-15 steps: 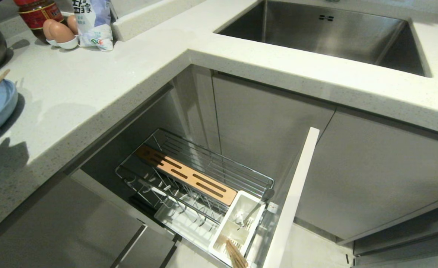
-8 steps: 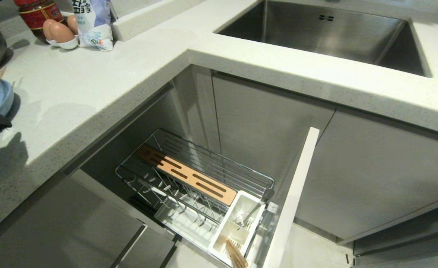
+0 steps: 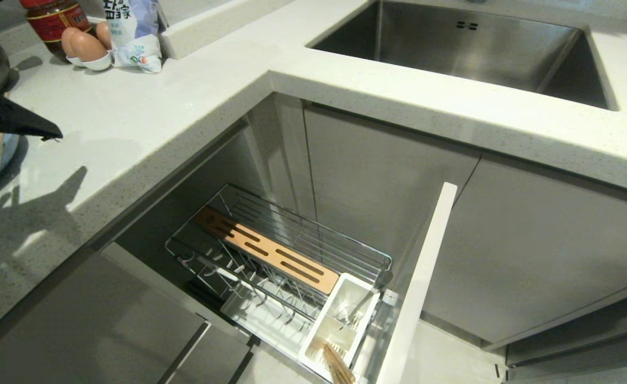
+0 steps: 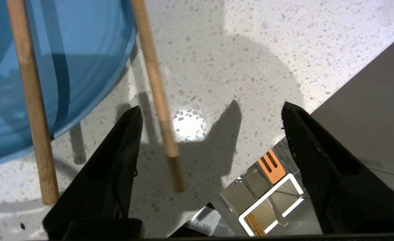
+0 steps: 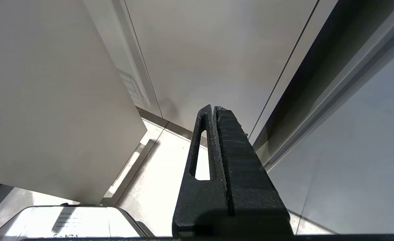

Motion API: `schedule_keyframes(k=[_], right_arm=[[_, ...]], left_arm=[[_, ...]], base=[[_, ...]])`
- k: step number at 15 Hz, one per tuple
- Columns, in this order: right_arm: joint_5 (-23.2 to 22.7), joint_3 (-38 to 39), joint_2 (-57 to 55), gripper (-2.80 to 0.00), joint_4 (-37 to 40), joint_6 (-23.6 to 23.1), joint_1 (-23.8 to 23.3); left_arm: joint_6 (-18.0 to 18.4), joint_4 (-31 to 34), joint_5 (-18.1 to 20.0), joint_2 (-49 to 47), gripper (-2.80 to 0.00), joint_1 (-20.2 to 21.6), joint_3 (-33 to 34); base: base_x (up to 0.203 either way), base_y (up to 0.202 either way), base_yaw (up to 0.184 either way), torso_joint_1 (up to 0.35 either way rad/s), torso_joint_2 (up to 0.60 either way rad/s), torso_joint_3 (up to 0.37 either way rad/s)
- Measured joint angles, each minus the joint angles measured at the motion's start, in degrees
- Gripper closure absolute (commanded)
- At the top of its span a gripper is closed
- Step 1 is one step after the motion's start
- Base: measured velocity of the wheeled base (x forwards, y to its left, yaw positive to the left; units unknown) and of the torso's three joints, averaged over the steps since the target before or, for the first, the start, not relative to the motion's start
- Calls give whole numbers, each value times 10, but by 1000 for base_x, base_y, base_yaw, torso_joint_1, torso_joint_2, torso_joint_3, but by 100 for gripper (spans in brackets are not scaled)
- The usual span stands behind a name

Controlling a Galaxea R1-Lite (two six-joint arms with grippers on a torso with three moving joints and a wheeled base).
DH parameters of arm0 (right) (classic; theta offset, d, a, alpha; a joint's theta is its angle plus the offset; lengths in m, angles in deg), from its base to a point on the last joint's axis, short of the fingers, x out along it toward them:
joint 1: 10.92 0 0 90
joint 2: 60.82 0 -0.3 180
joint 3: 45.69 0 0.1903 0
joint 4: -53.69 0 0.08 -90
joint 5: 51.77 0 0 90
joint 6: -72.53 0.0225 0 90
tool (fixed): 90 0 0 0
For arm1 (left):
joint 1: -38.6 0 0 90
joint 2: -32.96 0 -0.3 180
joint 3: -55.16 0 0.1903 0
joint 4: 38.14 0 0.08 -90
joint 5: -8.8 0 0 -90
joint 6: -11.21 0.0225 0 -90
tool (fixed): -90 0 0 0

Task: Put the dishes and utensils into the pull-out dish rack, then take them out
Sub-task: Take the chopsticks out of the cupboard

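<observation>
Speckled desk (image 3: 148,106) at far left carries the plate (image 4: 49,67), chopsticks (image 4: 155,90) laid across it; left gripper (image 4: 210,113) hovers, fingers apart. Rack (image 3: 281,256) waits below, drawn out.

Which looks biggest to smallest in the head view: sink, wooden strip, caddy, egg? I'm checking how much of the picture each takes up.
1. Sink
2. Wooden strip and caddy: too alike to rank
3. Egg, though it sits farther from the camera
</observation>
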Motion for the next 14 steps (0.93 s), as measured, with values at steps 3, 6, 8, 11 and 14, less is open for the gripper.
schedule_keyframes(k=[3, 6, 8, 11, 14], right_arm=[[0, 0, 0, 0, 0, 0, 0], [0, 0, 0, 0, 0, 0, 0], [0, 0, 0, 0, 0, 0, 0], [0, 0, 0, 0, 0, 0, 0], [0, 0, 0, 0, 0, 0, 0]], left_arm=[[26, -5, -13, -1, -280, 0, -10], [32, -6, -66, 0, -280, 0, -18], [36, -19, -101, 1, 0, 0, -23], [80, -95, -112, 1, 0, 0, -32], [128, -204, -106, -4, 0, -30, -52]], base=[[0, 0, 0, 0, 0, 0], [0, 0, 0, 0, 0, 0], [0, 0, 0, 0, 0, 0], [0, 0, 0, 0, 0, 0], [0, 0, 0, 0, 0, 0]])
